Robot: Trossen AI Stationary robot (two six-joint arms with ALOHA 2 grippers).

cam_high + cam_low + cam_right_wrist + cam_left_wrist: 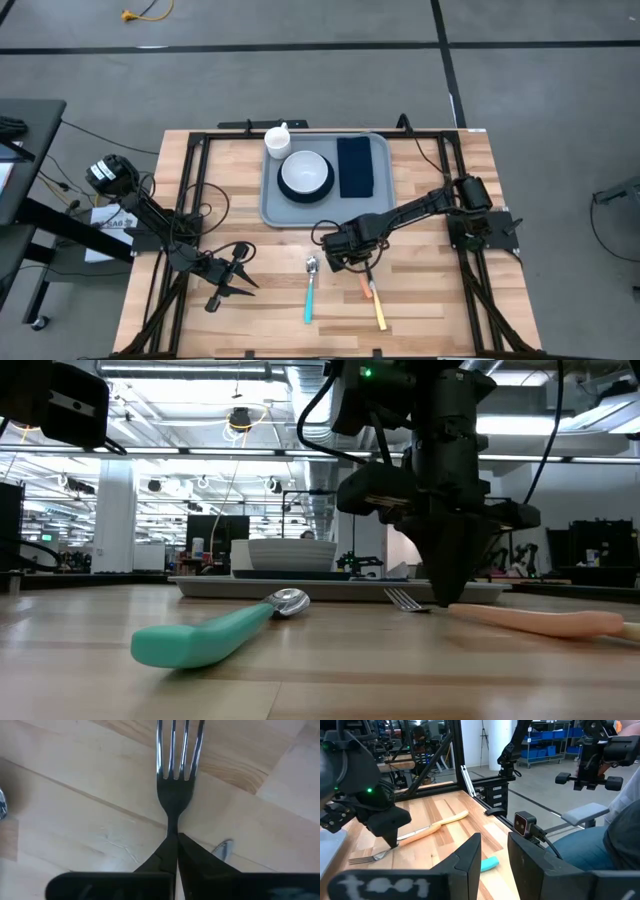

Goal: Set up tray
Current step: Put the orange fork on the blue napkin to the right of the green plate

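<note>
We find the right gripper [352, 258] low over the wooden table [430, 300], near of the tray, its fingers pressed together on the neck of the fork [175, 785]; the tines point away past the fingertips and the orange handle [540, 621] lies on the boards. Just left of it we note the teal-handled spoon [310, 290], and to the right a yellow-handled utensil [379, 314] whose head we cannot make out. The left gripper [238, 272] waits near the table's left side, its fingers [465, 862] spread a little with nothing between them. Farther out, the tray [272, 205] sits at the far middle of the table, flat on the wood. In it we log a white bowl [305, 173] at centre, a dark folded napkin [355, 166] on its right, and a small white cup [277, 140] at its far left corner. Whether the bowl or cup hold anything we cannot tell. Around the table runs grey floor [540, 80]; the low view shows an open workshop hall with ceiling lights [200, 410] beyond. In the left wrist view a seated person's leg [590, 850] is cut off at the edge.
</note>
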